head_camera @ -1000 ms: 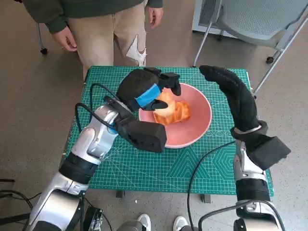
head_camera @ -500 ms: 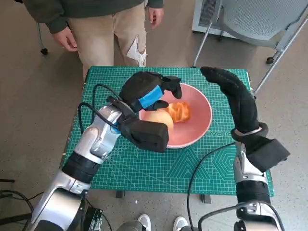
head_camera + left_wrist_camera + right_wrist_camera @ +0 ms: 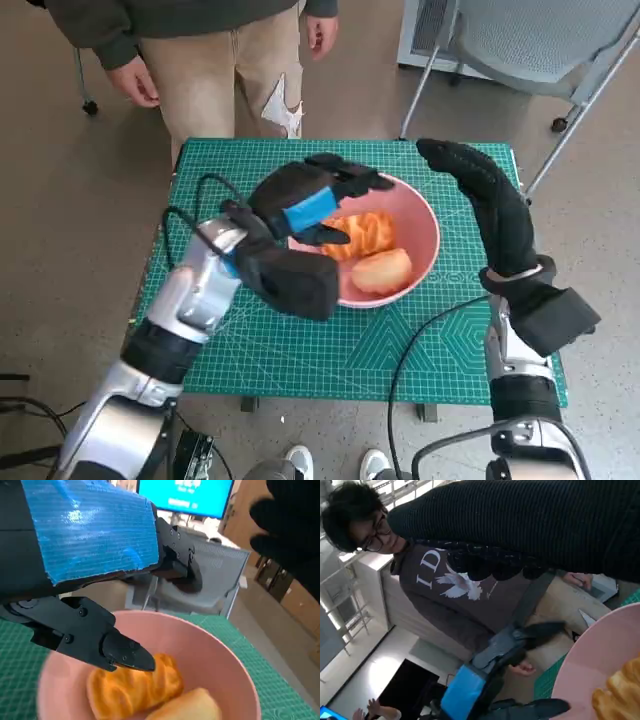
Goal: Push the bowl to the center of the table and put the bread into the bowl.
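A person (image 3: 200, 40) stands at the far side of the desk (image 3: 250, 340), which carries a green mat. A pink bowl (image 3: 420, 215) sits near the desk's middle, holding two pieces of bread (image 3: 383, 270). The left hand (image 3: 315, 195) hovers over the bowl's left rim, fingers (image 3: 122, 652) spread and holding nothing. The right hand (image 3: 480, 190) stands just beside the bowl's right rim, fingers extended, gripping nothing.
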Robot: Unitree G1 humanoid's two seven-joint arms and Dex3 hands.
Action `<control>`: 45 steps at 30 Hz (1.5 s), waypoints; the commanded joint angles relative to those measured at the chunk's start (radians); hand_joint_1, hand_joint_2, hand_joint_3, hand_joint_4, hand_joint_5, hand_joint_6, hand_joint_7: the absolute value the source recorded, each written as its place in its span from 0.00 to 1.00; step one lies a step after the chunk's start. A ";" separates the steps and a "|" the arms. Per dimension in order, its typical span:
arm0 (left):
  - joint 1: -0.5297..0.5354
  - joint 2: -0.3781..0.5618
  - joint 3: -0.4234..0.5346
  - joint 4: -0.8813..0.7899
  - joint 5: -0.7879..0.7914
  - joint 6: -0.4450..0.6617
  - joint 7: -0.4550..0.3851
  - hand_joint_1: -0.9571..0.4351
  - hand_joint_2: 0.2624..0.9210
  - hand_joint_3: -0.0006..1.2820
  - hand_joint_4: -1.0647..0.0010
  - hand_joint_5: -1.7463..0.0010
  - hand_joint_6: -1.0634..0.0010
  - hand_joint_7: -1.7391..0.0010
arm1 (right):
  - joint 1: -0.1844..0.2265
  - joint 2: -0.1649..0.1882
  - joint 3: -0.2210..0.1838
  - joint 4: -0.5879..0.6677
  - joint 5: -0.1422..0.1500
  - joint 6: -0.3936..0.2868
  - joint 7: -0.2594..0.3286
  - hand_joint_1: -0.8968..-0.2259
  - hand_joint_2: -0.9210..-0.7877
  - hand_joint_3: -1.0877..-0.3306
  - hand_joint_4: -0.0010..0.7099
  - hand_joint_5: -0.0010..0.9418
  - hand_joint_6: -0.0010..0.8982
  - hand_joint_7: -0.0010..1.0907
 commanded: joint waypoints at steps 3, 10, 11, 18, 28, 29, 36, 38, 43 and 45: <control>0.039 0.015 0.133 0.100 -0.184 -0.189 0.044 0.16 0.99 0.14 0.97 1.00 0.79 0.95 | 0.003 -0.002 0.004 0.012 -0.012 0.004 -0.011 0.30 0.00 0.34 0.28 0.00 0.00 0.45; 0.035 -0.031 0.263 0.239 -0.524 -0.348 -0.143 0.10 1.00 0.30 0.99 1.00 0.80 0.97 | -0.004 -0.004 0.003 -0.010 -0.012 0.011 -0.019 0.31 0.00 0.34 0.28 0.00 0.00 0.45; 0.040 -0.042 0.278 0.241 -0.565 -0.359 -0.166 0.10 1.00 0.31 0.99 1.00 0.81 0.97 | -0.005 -0.004 0.003 -0.016 -0.013 0.012 -0.022 0.31 0.00 0.34 0.28 0.00 0.00 0.45; 0.055 -0.107 0.340 0.276 -0.697 -0.427 -0.234 0.12 1.00 0.37 1.00 1.00 0.86 0.99 | -0.018 0.004 0.007 -0.043 -0.013 0.015 -0.037 0.32 0.00 0.33 0.28 0.00 0.00 0.45; 0.085 -0.186 0.391 0.300 -0.765 -0.498 -0.264 0.14 1.00 0.41 1.00 1.00 0.93 1.00 | -0.041 0.036 0.022 -0.054 -0.014 -0.008 -0.053 0.30 0.00 0.34 0.26 0.00 0.00 0.45; 0.087 -0.194 0.397 0.302 -0.774 -0.503 -0.270 0.14 1.00 0.42 1.00 1.00 0.93 1.00 | -0.044 0.040 0.024 -0.050 -0.011 -0.013 -0.050 0.29 0.00 0.34 0.26 0.00 0.00 0.45; 0.096 -0.230 0.422 0.314 -0.817 -0.519 -0.309 0.15 1.00 0.45 1.00 1.00 0.93 1.00 | -0.068 0.050 0.030 -0.011 0.009 -0.052 -0.022 0.28 0.00 0.36 0.26 0.00 0.00 0.45; 0.094 -0.235 0.427 0.320 -0.820 -0.522 -0.316 0.14 1.00 0.45 1.00 1.00 0.93 1.00 | -0.073 0.048 0.029 0.001 0.013 -0.060 -0.016 0.28 0.00 0.36 0.26 0.00 0.00 0.45; 0.096 -0.246 0.439 0.330 -0.839 -0.529 -0.346 0.14 1.00 0.45 1.00 1.00 0.93 1.00 | -0.085 0.045 0.026 0.021 0.024 -0.077 0.005 0.28 0.00 0.37 0.26 0.00 0.00 0.45; 0.095 -0.250 0.443 0.332 -0.844 -0.530 -0.354 0.14 1.00 0.46 1.00 1.00 0.92 1.00 | -0.088 0.043 0.024 0.024 0.026 -0.080 0.010 0.29 0.00 0.37 0.26 0.00 0.00 0.45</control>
